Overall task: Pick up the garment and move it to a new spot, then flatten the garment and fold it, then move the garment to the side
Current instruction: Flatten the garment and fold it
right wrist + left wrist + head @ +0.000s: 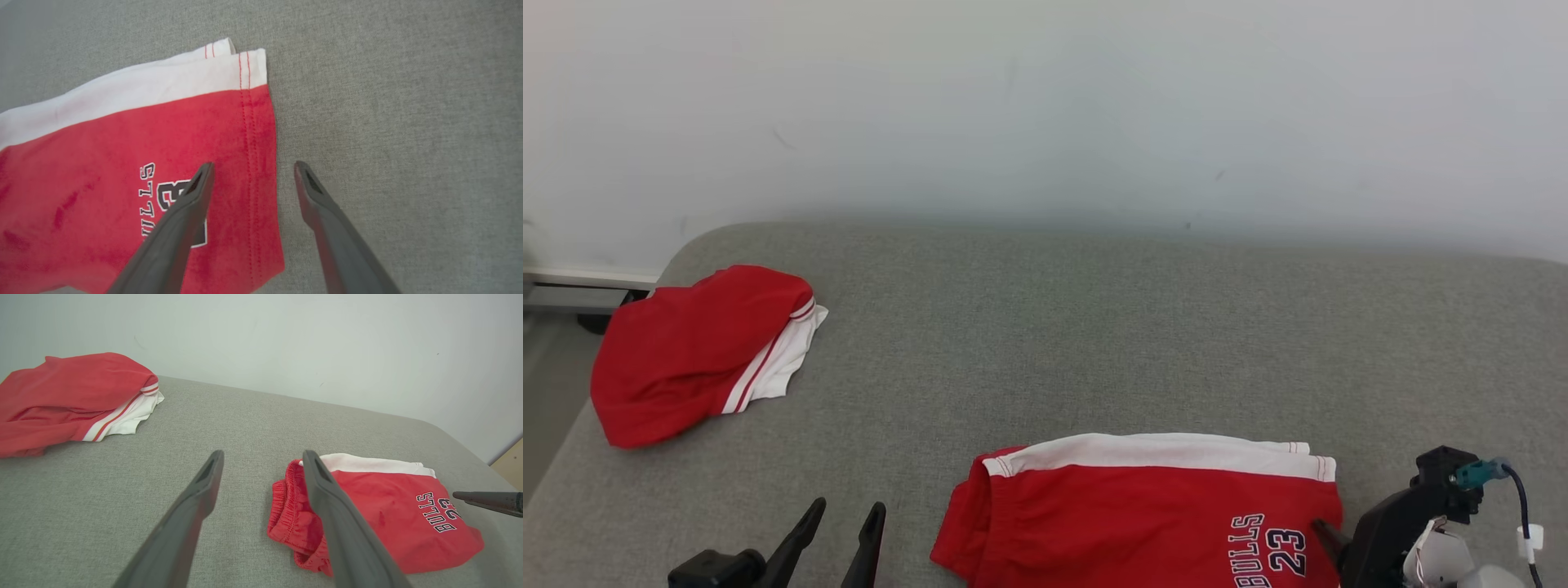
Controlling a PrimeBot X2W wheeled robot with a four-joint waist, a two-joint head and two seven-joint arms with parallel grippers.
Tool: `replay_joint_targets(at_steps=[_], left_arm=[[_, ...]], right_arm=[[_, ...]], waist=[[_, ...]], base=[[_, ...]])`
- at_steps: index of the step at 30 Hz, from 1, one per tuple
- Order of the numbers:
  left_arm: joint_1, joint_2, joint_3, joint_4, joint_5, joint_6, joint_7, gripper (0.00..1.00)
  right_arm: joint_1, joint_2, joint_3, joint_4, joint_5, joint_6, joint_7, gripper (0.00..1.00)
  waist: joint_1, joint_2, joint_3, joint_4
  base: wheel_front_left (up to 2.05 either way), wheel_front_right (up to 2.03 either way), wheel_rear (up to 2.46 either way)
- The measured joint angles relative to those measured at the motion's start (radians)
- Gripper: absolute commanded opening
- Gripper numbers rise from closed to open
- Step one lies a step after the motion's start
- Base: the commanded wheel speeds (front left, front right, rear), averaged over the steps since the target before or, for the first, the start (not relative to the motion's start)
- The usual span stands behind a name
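Left gripper: open, fingers spread wide, nothing between them; held over the grey surface.
Right gripper: open, empty; left finger over the printed corner of the folded garment, right finger over bare surface just past the hemmed edge; contact with the cloth not determinable.
Folded garment: red shorts with white band and "BULLS 23" lettering; lying flat between the two grippers; elastic waistband end just beside the left gripper's right finger, hemmed end beneath the right gripper.
Grey surface: fabric-covered, extending ahead of both grippers to the wall.
Second garment: red with white trim, crumpled; ahead and left of the left gripper, well apart from the folded garment.
Wall: pale, plain, beyond the surface's far edge.
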Motion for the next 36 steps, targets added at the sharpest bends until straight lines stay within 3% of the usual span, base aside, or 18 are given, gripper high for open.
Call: replay_joint_targets(at_steps=[14, 36], left_arm=[[-0.027, -0.003, -0.017, 0.004, 0.000, -0.003, 0.022, 1.00], [-0.031, -0.002, -0.007, 0.034, -0.011, -0.020, 0.025, 1.00]], right_arm=[[-0.068, 0.003, -0.033, 0.114, -0.020, -0.012, 0.097, 1.00], [-0.162, 0.072, -0.027, 0.188, -0.046, -0.015, 0.149, 1.00]], waist=[[0.0000, 0.0000, 0.015, 0.048], [0.0000, 0.0000, 0.022, 0.086]], base=[[0.00, 0.00, 0.00], [0.00, 0.00, 0.00]])
